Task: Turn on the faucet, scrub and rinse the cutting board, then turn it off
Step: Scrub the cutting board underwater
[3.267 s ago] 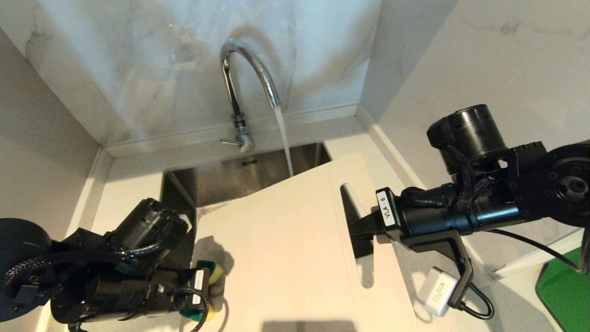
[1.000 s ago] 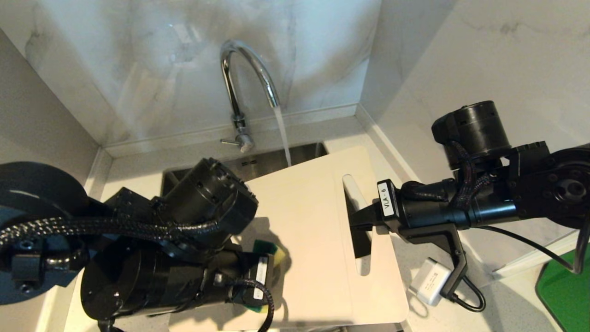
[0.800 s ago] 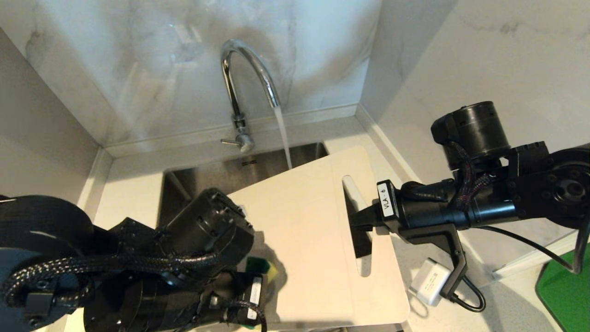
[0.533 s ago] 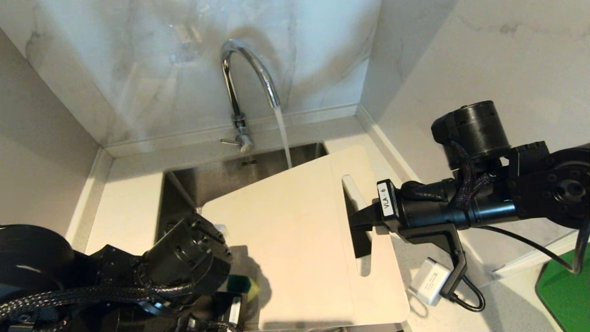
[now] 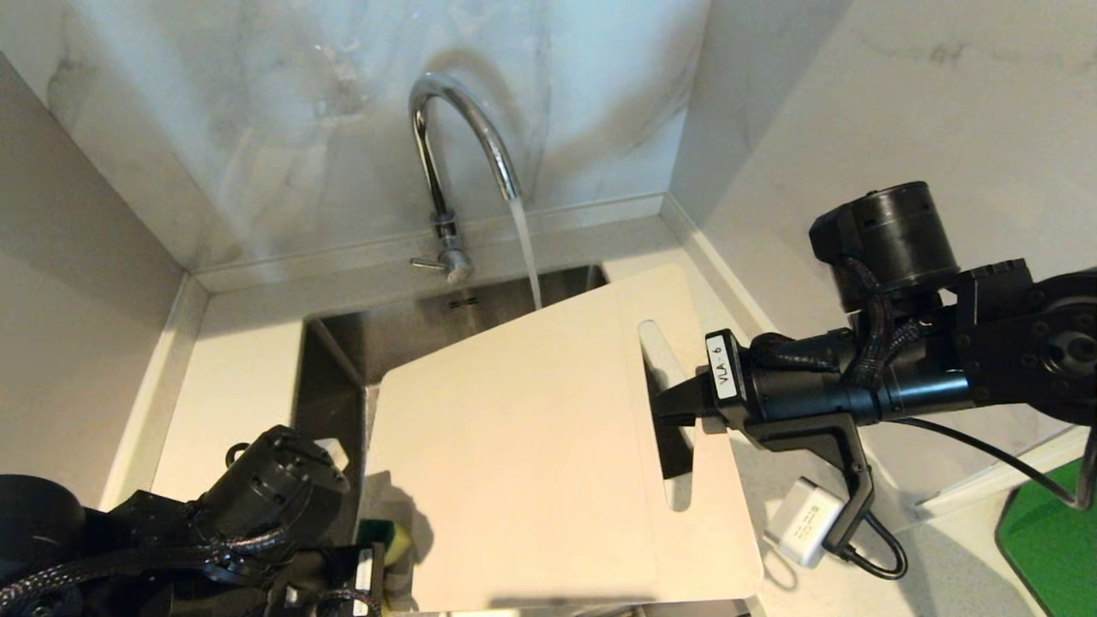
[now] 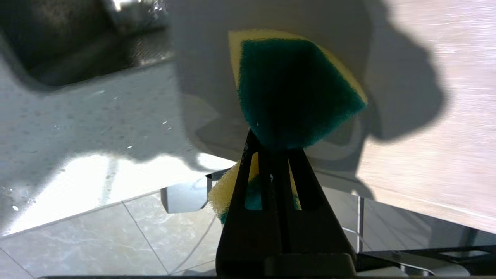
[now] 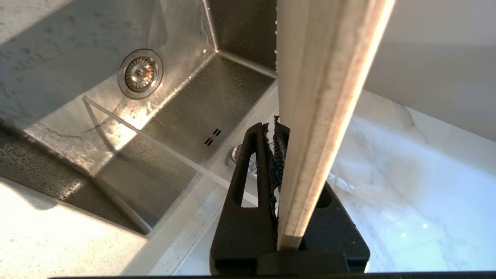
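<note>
Two grippers at work, one moved. Left gripper (image 6: 271, 149), jaws clamped on the green and yellow sponge (image 6: 290, 89), now drawn back to the near left corner of the cutting board (image 5: 531, 446), low in the head view; a second ago only a little way off, also low on the board. Reads as the return half of a scrubbing stroke, so scrubbing under way, not finished. Right gripper (image 5: 673, 407) unchanged, jaws shut on the board's edge at the handle cutout (image 5: 664, 420), holding the board tilted over the sink (image 7: 174, 116), far edge clear of the stream. Faucet (image 5: 454, 146) still running, water falling just past the board's far edge, same as before. Lever (image 5: 426, 265) untouched at the base. Left to do, by judgement: more passes with the sponge, rinse, then shutting off the tap.
</note>
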